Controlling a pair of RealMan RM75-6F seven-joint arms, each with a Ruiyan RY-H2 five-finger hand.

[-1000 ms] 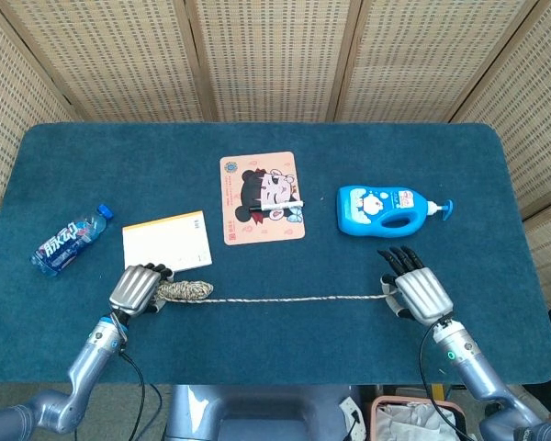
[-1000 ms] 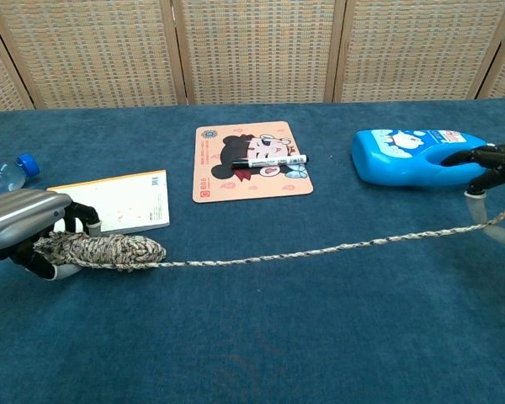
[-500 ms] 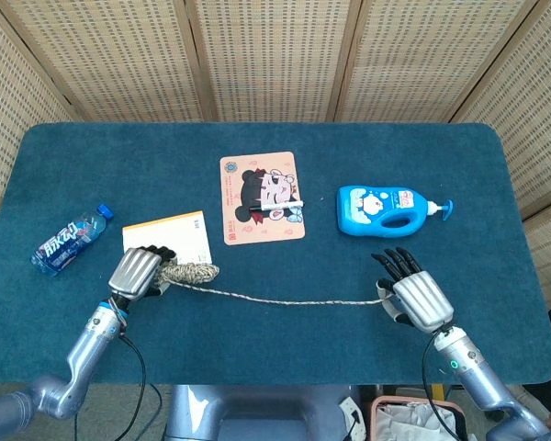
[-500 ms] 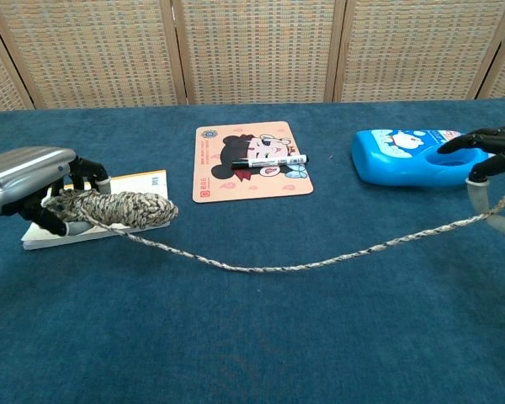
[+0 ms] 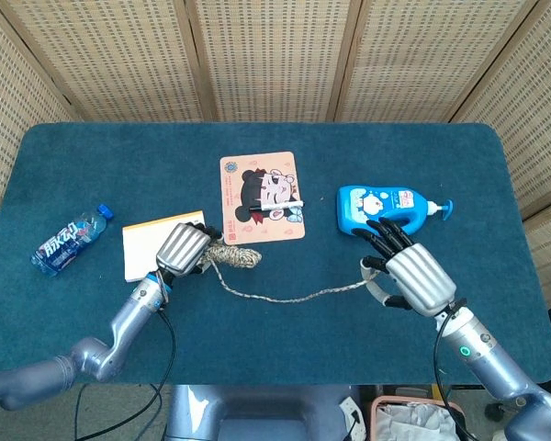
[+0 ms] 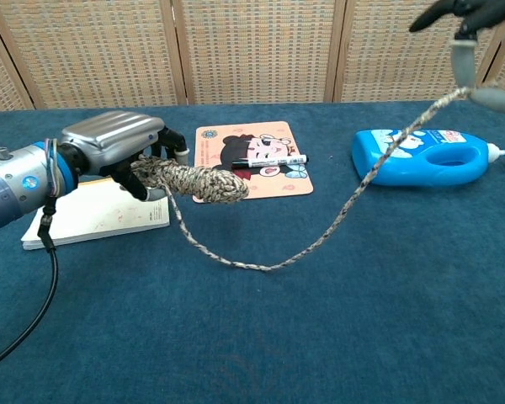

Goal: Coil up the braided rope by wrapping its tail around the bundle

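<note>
Left hand grips one end of the rope bundle, its fingers curled around the wound coil, and holds it lifted above the blue tablecloth, over the right edge of the yellow notepad and just beside the cartoon mouse pad. The bundle sticks out to the right of the fist, roughly level. From it the braided rope's tail drops in a slack curve whose low point lies near the cloth in the middle of the table, then climbs to the right.

The right hand holds the far end of that tail, raised well above the table; in the chest view only its dark fingertips and a pale thumb show at the top right corner, with the rope pinched there. In the head view this hand hangs in front of the near edge of the blue pump bottle, which lies on its side with the nozzle pointing right.

A black marker lies across the mouse pad. A small water bottle rests on its side near the left edge of the table, close beside the notepad.
</note>
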